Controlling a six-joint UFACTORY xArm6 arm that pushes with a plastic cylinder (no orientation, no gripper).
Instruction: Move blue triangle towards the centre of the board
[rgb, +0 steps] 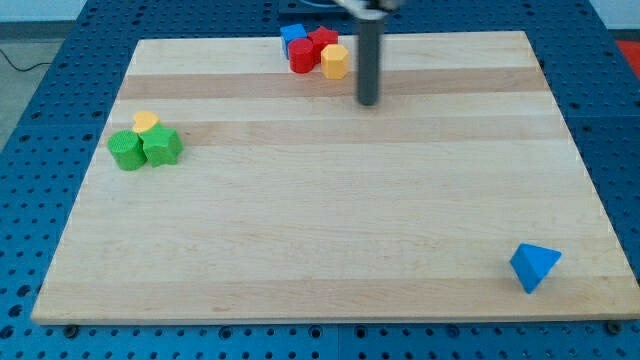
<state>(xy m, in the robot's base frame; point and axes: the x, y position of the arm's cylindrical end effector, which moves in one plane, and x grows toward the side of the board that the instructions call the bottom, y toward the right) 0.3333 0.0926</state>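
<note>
Board (320, 250): blue triangle (534, 267) (well apart from tool (368, 101))

The pale wooden table (330, 210) carries a blue triangle block (534, 266) near the view's bottom right, two green blocks (145, 148) with a yellow one (146, 122) at left, and blue (292, 36), red (310, 50) and yellow (335, 61) blocks clustered at top.

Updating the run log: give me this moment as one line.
my tip: top centre, right of yellow block | blue triangle: bottom right, untouched, far from tip | push: not yet begun
</note>
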